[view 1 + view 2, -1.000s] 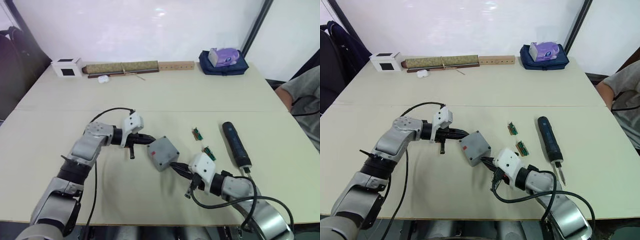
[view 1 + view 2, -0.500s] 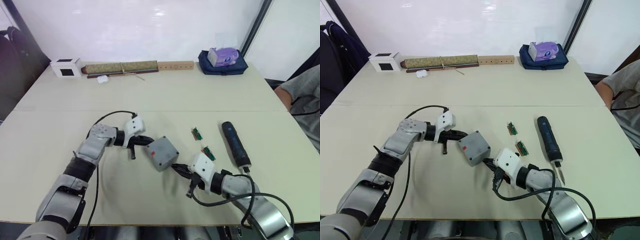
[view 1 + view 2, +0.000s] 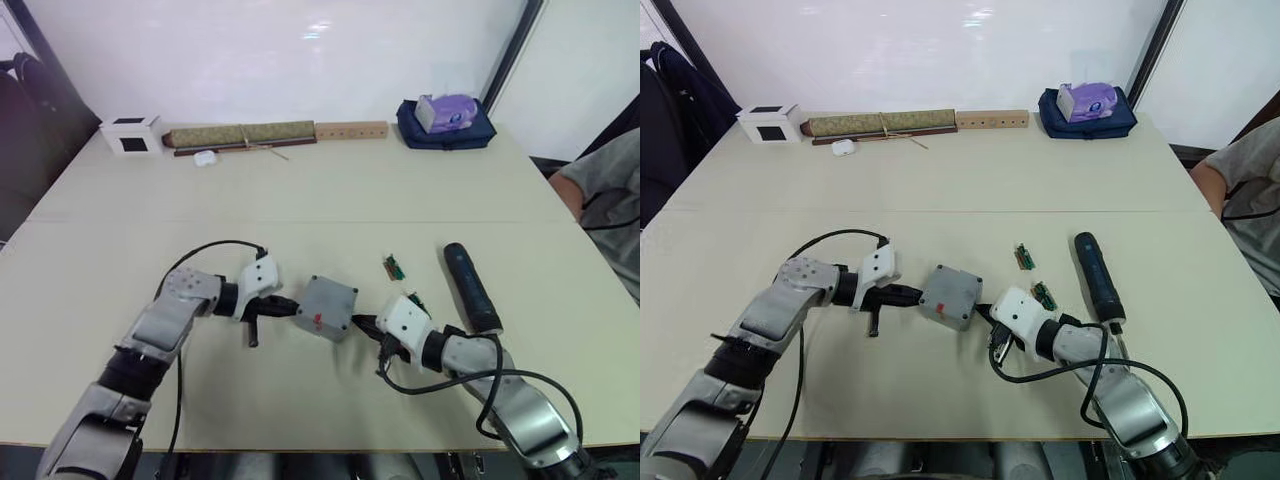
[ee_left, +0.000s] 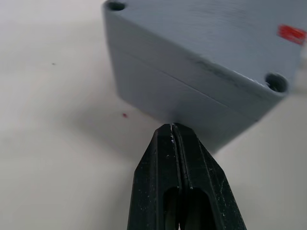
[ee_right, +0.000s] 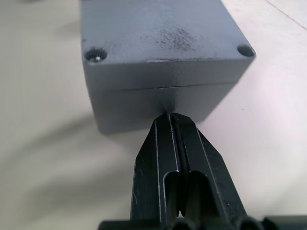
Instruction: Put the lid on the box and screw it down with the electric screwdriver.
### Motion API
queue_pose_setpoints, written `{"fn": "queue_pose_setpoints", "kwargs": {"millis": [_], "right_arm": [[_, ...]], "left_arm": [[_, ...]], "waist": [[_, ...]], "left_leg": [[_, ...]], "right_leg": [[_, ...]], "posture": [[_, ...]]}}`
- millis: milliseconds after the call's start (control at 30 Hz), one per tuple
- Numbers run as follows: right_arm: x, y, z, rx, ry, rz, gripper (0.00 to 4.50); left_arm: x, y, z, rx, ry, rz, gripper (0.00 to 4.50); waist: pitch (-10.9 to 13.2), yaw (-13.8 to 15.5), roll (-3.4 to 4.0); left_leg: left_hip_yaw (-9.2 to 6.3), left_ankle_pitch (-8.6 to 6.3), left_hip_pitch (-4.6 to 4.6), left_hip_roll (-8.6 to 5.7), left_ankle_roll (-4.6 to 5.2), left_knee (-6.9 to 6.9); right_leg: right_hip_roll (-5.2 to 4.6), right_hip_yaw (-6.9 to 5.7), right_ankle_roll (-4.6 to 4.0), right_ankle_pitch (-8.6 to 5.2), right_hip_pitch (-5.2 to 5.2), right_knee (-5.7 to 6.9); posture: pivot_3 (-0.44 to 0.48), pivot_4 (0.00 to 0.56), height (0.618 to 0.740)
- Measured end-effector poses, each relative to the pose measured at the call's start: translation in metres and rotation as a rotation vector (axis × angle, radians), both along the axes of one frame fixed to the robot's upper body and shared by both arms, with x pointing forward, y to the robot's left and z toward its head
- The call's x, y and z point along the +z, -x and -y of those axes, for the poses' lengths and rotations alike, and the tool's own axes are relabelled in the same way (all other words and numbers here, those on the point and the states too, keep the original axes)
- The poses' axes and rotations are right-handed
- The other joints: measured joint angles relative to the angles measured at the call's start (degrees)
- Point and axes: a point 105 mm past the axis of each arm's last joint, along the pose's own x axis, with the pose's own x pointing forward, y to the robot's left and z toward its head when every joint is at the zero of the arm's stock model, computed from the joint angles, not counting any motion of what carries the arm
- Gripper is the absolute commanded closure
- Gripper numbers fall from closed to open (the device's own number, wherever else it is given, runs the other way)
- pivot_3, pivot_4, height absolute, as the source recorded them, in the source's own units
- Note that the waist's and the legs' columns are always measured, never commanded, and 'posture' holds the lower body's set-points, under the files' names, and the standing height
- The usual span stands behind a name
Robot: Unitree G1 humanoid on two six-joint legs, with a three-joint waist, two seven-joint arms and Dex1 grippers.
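**Q:** Where does the task stand?

**A:** I read the small square grey plastic box (image 3: 327, 308) as already carrying its shallow grey plastic lid (image 5: 160, 36): a seam runs round the walls, and open screw holes show at the top corners. It sits mid-surface (image 3: 320, 190) between my arms. So the lidding looks done; the screwing is not begun.

**Q:** And the pincers?

**A:** My left pincer (image 4: 173, 128) is pressed together, empty, its tip touching one wall. My right pincer (image 5: 171, 117) is likewise pinched together with nothing held, its tip at the opposite wall.

**Q:** The tool?

**A:** The long black cylindrical electric screwdriver (image 3: 1095, 279) lies untouched to the right, beyond two small green strips (image 3: 1025, 257).
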Motion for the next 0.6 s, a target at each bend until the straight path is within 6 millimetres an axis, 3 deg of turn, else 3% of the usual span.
{"fn": "queue_pose_setpoints", "kwargs": {"millis": [600], "right_arm": [[0.0, -0.0061, 0.0033, 0.0, 0.026, 0.037, 4.49]], "left_arm": [[0.0044, 0.003, 0.0037, 0.011, 0.015, -0.01, 4.5]], "waist": [[0.0, 0.0, 0.0]], "left_leg": [[0.02, 0.0, 0.0, -0.03, 0.0, 0.0]], "right_leg": [[-0.03, 0.0, 0.0, 0.0, 0.01, 0.0]], "posture": [[0.0, 0.15, 0.74]]}}
